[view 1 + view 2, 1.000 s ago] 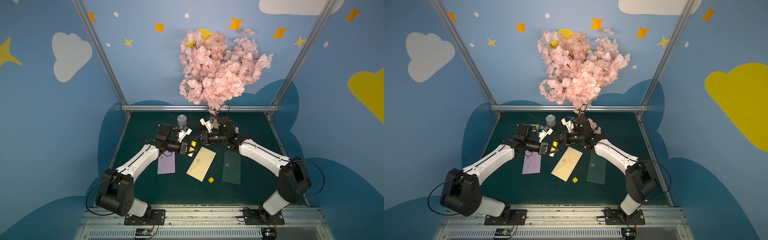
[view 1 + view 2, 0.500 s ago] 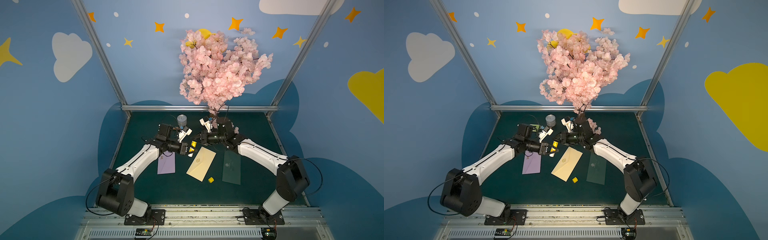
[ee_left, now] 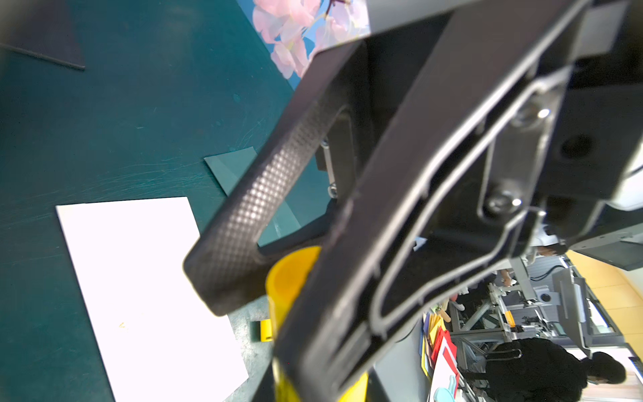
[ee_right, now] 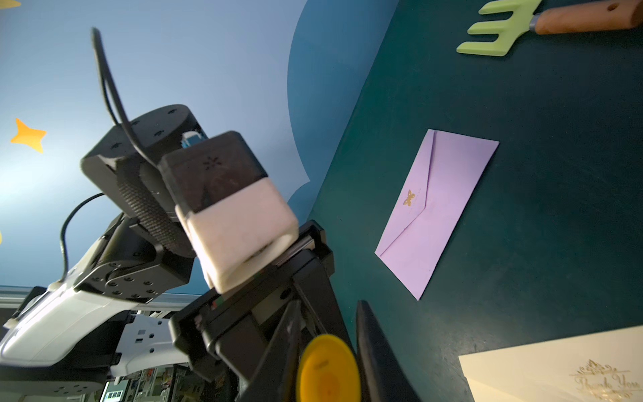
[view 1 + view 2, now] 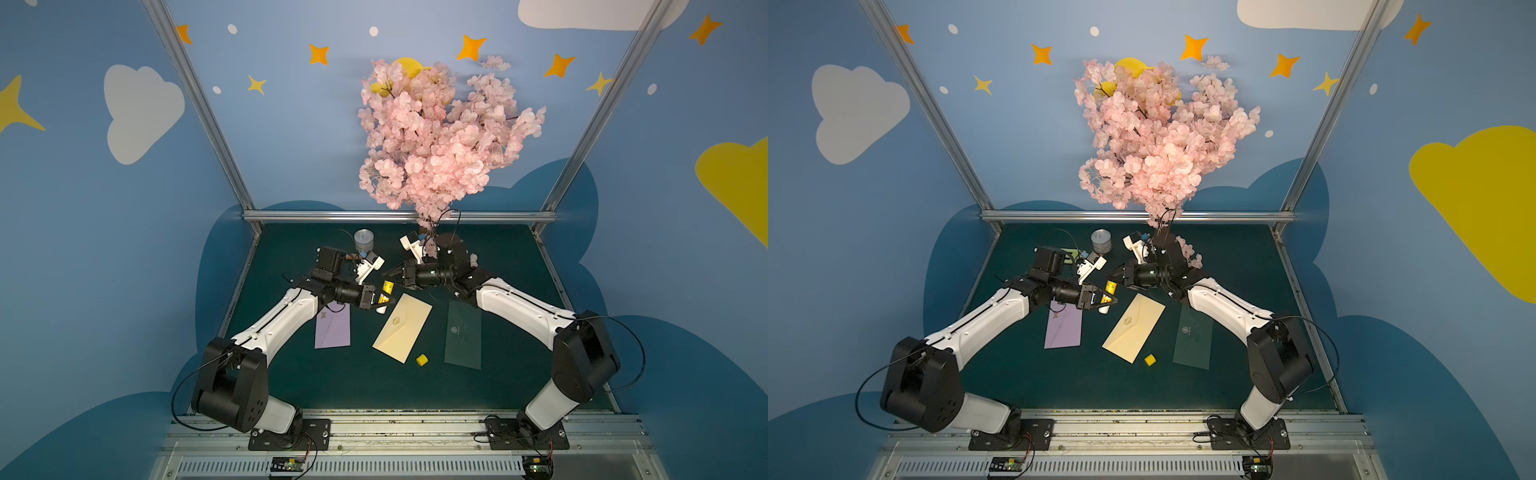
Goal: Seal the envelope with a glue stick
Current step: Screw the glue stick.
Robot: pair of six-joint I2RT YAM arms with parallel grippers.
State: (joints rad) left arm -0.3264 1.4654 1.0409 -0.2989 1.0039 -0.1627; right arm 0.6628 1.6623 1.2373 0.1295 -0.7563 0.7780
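Left pincer (image 5: 380, 297) grips the glue stick (image 5: 388, 286) just beside the envelope's (image 5: 402, 327) far corner, with the right pincer (image 5: 387, 274) open around the stick's end; a push from it could knock the stick askew or loose.

Top views: high overhead, facing down on my arms (image 5: 286, 316); wrist views: close, sharing the envelope (image 3: 146, 296) (image 4: 556, 369) beside my left gripper (image 5: 383, 298).

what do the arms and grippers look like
Both match: the left arm and right arm have white shells, black joint housings and loose black cables. The left gripper and right gripper are black with tapered fingers, dimple-textured pads and white camera mounts.
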